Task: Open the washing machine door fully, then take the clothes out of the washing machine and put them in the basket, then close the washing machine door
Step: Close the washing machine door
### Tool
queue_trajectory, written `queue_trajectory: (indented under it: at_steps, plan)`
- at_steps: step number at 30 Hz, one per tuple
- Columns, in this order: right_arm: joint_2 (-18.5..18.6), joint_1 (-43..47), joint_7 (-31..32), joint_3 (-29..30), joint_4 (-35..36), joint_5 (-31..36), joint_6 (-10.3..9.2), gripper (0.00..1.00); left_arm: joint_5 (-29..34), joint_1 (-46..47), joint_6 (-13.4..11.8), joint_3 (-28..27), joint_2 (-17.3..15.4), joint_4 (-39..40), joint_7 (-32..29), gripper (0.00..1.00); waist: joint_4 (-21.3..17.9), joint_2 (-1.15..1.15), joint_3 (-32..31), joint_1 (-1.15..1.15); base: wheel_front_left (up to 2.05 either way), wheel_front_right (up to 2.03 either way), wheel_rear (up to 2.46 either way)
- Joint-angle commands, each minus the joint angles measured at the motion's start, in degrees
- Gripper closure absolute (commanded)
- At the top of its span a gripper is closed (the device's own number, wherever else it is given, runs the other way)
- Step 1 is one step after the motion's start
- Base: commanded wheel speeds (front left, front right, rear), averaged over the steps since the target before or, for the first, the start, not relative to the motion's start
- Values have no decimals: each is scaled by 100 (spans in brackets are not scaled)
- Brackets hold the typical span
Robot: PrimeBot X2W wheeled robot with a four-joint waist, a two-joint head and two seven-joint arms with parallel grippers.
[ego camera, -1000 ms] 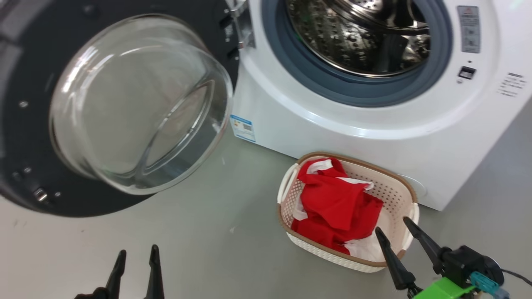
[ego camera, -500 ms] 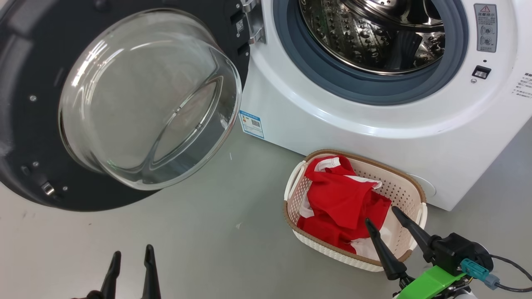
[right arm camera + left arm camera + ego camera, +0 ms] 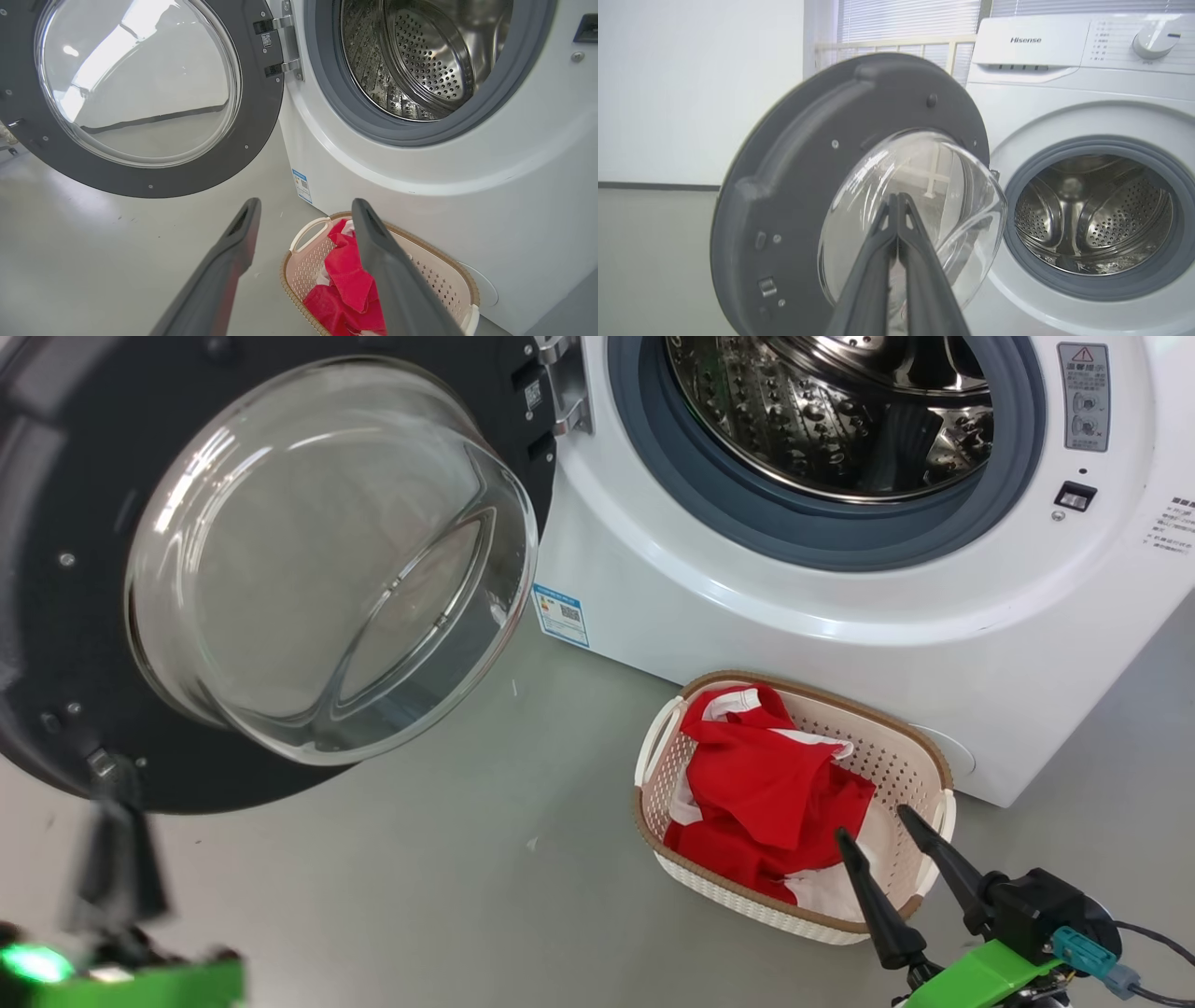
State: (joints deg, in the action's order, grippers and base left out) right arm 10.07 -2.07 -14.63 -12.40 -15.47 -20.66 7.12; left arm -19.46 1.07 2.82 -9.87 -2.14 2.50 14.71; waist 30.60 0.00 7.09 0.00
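The washing machine door (image 3: pixel 56 616) hangs wide open at the left, its glass bowl (image 3: pixel 308 560) facing out. The white washing machine (image 3: pixel 747 616) shows a bare steel drum (image 3: pixel 822 411). Red and white clothes (image 3: pixel 766 784) lie in the cream basket (image 3: pixel 803 687) on the floor in front of it. My left gripper (image 3: pixel 117 812), blurred at the lower left below the door's rim, is shut with nothing in it; its fingers (image 3: pixel 896 205) point at the door (image 3: pixel 808 140). My right gripper (image 3: pixel 873 823) (image 3: pixel 306 203) is open above the basket's (image 3: pixel 439 280) near end, over the clothes (image 3: pixel 345 284).
Grey floor (image 3: pixel 467 877) spreads between the door and the basket. A white wall (image 3: pixel 691 93) stands left of the machine (image 3: pixel 1064 116), with window blinds (image 3: pixel 906 23) behind. A cable (image 3: pixel 1153 933) trails from my right wrist.
My left gripper has shut and swung left and up towards the door's lower rim, blurred by motion. The right gripper stays open over the basket, hardly moved.
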Motion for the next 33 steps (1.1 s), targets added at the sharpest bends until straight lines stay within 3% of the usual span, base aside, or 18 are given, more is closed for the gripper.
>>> queue_trajectory:
  at_steps: [1,9,16,17,23,28,33]
  plan:
    - [4,4,-37,-58,167,45,36,0,117,367,103,-425,-141,301,29,100,-4,0,12,0,0,0,0]
    - [-72,54,-37,-18,220,103,36,0,147,1594,400,-1514,-876,374,29,100,-153,0,97,0,0,0,0]
    - [-93,4,-37,-24,231,123,36,0,-398,2754,463,-1957,-1727,-358,29,100,-270,0,193,0,0,0,0]
    - [-93,4,-37,-24,231,123,36,0,-398,2754,463,-1957,-1727,-358,29,100,-270,0,193,0,0,0,0]
    - [-102,4,-37,2,235,136,36,0,-1755,3393,465,-1935,-2364,-1788,-278,100,-300,0,237,0,0,0,0]
    - [-99,-1,-37,18,241,151,36,0,-2991,3840,466,-1748,-2946,-2970,-1101,100,-286,0,299,0,0,0,0]
    - [-72,-43,-37,1,235,163,36,0,-3702,4131,466,-1372,-3368,-3891,-1909,100,-273,0,382,0,0,0,0]
